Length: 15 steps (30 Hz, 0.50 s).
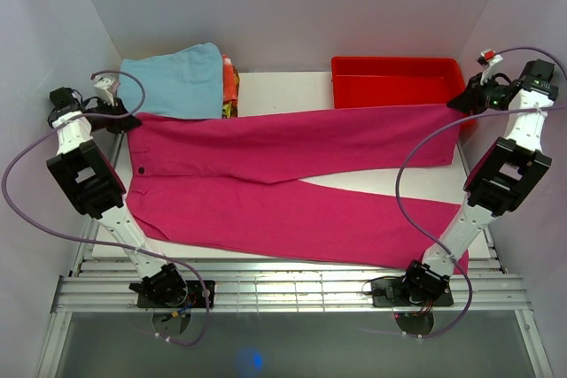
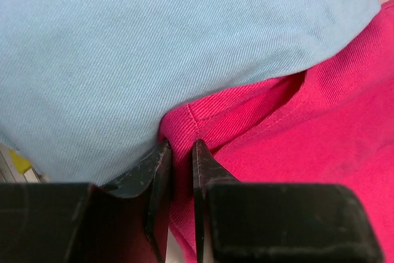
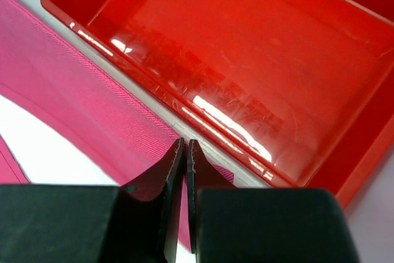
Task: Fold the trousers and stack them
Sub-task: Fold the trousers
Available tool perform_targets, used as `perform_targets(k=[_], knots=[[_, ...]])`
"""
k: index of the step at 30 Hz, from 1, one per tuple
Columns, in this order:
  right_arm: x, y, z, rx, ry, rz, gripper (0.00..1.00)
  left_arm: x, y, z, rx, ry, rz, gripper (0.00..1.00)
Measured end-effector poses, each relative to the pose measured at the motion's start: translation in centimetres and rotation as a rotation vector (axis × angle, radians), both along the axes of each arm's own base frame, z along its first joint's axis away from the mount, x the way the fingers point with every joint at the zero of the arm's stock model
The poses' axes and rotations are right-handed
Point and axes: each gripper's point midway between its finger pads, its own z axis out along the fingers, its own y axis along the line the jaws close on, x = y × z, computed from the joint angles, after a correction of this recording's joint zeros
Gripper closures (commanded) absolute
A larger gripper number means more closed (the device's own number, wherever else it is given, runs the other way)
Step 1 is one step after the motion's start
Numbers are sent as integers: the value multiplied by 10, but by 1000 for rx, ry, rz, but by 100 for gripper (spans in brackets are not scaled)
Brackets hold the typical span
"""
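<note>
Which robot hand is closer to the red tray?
Right. The right gripper pinches the trousers just beside the red tray; the left gripper is across the table, by the blue cloth.

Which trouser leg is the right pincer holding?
The far leg, whose cuff lies beside the red tray; the right pincer is shut on that cuff. The near leg lies ungripped.

One pair of magenta-pink trousers [image 1: 292, 183], with two legs, spans the middle of the frame on one white surface [image 1: 275, 90]. One light blue cloth [image 1: 177, 81] lies at upper left; the orange and yellow cloth edges [image 1: 230, 86] beside it are too hidden to count. One red tray [image 1: 397, 62] sits at upper right. Two arms, one tool each: left tool [image 2: 180, 146], right tool [image 3: 185, 143].
</note>
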Motion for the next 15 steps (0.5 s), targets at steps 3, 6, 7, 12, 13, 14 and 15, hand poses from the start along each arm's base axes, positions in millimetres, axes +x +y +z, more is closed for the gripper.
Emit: perform_targets(k=[3,6,7,12,13,14,15], knots=[[2,2,8,7,-22,10,92,4,-2,8,-18,-16,-1,100],[-6,4,11,-12,-38,37,92,5,-3,15,-18,-54,-18,100],[-13,6,12,-26,-45,47,92,2,-3,17,-16,-63,-23,100],[-71,4,21,-90,-57,73,92,-30,-1,29,-22,-105,-41,100],[-83,0,27,-111,-68,76,92,-39,1,34,-20,-117,-46,100],[-96,-4,30,-133,-78,75,92,-48,2,38,-17,-131,-52,100],[-109,-6,32,-153,-85,73,92,-57,4,40,-15,-147,-59,100]])
